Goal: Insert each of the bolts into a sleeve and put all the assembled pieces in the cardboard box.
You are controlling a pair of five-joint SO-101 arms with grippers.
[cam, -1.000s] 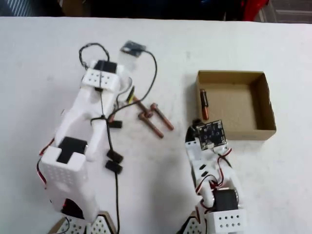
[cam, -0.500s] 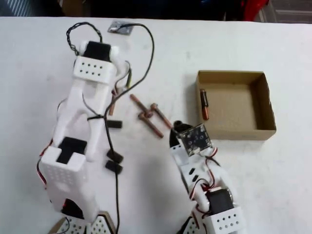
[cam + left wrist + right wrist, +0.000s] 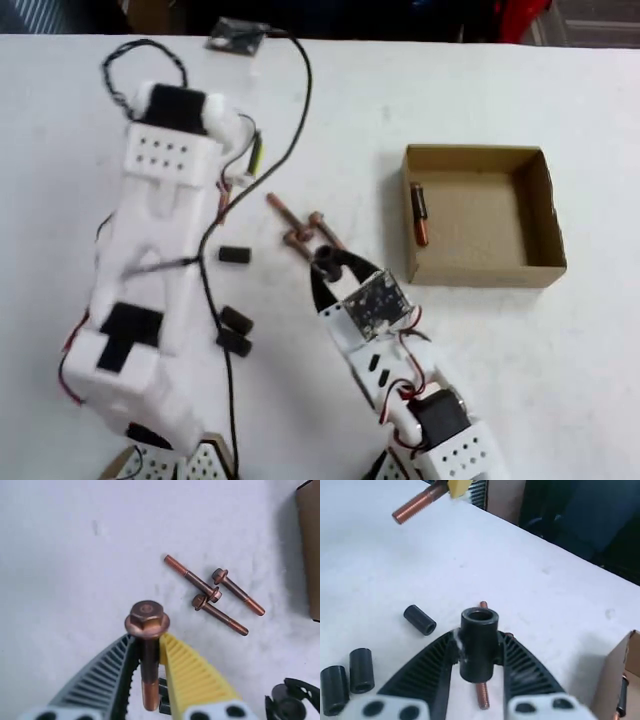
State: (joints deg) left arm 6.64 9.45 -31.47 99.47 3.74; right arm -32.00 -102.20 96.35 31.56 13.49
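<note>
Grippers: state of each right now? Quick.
Left gripper: closed, holding a bolt.
Right gripper: closed, holding a sleeve.

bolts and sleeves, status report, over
Left gripper shut on a bolt, right gripper shut on a sleeve. Three loose bolts and three loose sleeves on table. One assembled piece in cardboard box.
</note>
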